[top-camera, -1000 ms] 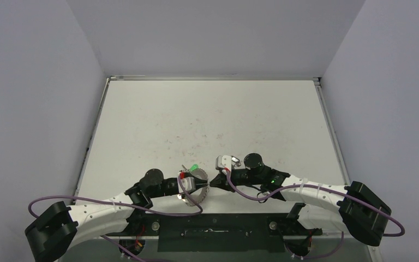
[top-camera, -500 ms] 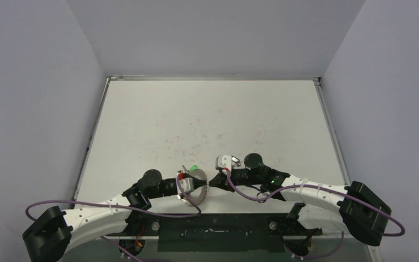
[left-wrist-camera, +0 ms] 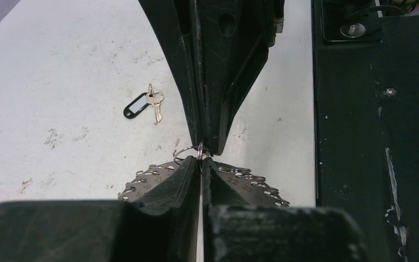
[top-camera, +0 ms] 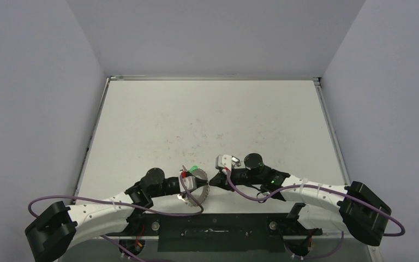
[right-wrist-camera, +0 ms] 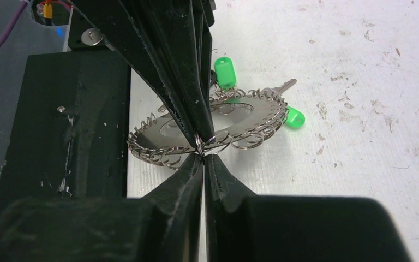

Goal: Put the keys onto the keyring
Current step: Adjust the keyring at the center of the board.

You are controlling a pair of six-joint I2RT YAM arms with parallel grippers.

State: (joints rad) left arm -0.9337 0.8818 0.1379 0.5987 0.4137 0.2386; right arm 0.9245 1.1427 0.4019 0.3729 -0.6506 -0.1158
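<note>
Progress looks small to us. The keyring (right-wrist-camera: 264,112) is held up over the near edge of the worktop (top-camera: 207,120), about halfway along that edge and between the two arms, and we cannot say that any key is threaded on it yet. The left jaws are closed tight, and so are the right jaws. Their tips meet nose to nose at one small wire loop (left-wrist-camera: 198,154) on the scalloped rim, so both seem to pinch the keyring there and to hold nothing else. We judge this to be the step of opening or steadying the ring, before a key goes on. The black-tagged key (left-wrist-camera: 144,105) lies free on the bare worktop, apart from the ring, so it is clearly still to be done. At the far rim of the ring we see one green head (right-wrist-camera: 225,71), a second green piece (right-wrist-camera: 293,117) and a silver key blade (right-wrist-camera: 283,85), all touching or just beside the rim. Whether any of them is hooked on, we cannot tell. We count one keyring, one black-tagged key, one silver blade and two green pieces. We cannot tell whether the two green pieces belong to one key or to two.
</note>
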